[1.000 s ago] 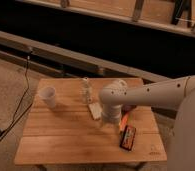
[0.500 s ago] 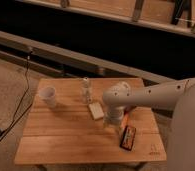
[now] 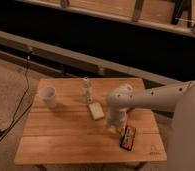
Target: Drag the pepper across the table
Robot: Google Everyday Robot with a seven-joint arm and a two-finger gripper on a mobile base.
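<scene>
right, we're looking down at the table (image 3: 66, 135) and the gripper (image 3: 113, 124) is held low over the planks, right of centre, hanging straight down from the white arm (image 3: 151, 97) that reaches in from the right. the claw is part open.

and the pepper? we can't pick it out cleanly. our read is that it sits under or just behind the gripper's tip, in the gap between the beige block (image 3: 96, 110) and the black packet (image 3: 128, 137). that would explain the vertical, lowered pose: for a drag you pin the thing against the wood rather than lift it.

now, the room to move. the beige block lies just beside the gripper on its left and slightly behind, and the packet is near on the front right, close to the table's front edge. so that's a tight pocket. behind the block stands a clear bottle (image 3: 86, 89), upright and easy to topple, and a white cup (image 3: 47, 95) sits well apart near the back left.

the open stretch is the front left: bare planks all the way over. we'd judge a sweep that way, passing in front of the block, the safest line, since the right offers little wood before the edge.
</scene>
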